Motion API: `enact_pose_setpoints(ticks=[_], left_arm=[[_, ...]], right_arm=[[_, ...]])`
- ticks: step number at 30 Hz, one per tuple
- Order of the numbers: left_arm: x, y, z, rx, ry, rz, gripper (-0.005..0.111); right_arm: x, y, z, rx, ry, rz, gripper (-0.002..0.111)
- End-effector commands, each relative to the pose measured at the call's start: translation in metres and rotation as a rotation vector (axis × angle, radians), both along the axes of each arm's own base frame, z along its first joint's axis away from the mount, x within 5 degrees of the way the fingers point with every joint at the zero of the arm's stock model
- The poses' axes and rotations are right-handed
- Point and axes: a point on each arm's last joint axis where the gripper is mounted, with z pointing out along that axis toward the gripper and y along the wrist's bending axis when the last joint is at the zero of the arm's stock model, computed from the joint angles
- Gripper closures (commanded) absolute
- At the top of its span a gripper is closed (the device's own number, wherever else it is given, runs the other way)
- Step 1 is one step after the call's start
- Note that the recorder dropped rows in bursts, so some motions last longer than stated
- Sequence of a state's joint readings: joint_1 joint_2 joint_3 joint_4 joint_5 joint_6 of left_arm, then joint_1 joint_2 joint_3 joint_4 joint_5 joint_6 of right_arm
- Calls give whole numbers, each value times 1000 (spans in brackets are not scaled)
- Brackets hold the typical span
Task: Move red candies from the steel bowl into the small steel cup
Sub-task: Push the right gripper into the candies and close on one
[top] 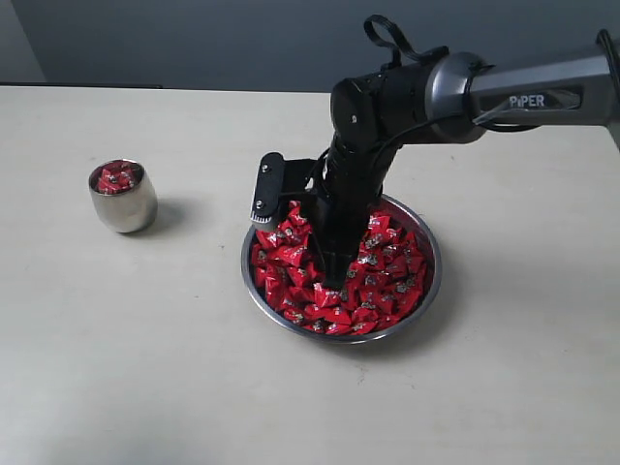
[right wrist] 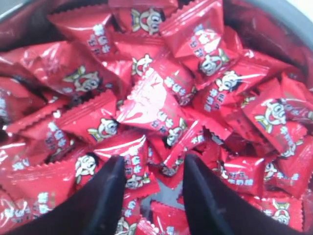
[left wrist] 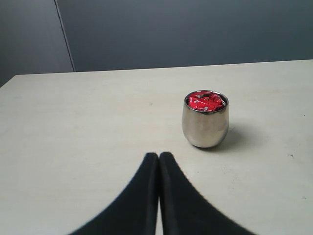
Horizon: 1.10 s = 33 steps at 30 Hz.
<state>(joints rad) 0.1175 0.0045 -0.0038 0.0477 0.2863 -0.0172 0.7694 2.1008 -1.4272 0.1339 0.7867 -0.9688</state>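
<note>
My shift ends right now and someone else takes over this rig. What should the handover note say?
Left gripper: shut, empty, resting well above the table and facing the small steel cup.
Right gripper: open, tips down among the red candies in the steel bowl, nothing gripped.
Done: the cup holds candies up to about its rim.
Left: the bowl is heaped with candies. Next is probably to close on one and carry it over, though the cup looks nearly full.
</note>
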Motion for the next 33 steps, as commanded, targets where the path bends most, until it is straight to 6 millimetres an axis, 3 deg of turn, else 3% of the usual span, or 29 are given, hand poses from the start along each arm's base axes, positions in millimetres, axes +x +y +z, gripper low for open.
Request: enact_pose_setpoints(ticks=[1, 9, 33], left_arm=[[0, 0, -1, -4, -3, 1, 106], [0, 0, -1, -4, -3, 1, 106], [0, 0, -1, -4, -3, 1, 106]], right_arm=[[-1, 2, 2, 21, 20, -18, 69], [-4, 2, 18, 53, 18, -28, 69], [-5, 3, 10, 47, 44, -36, 69]])
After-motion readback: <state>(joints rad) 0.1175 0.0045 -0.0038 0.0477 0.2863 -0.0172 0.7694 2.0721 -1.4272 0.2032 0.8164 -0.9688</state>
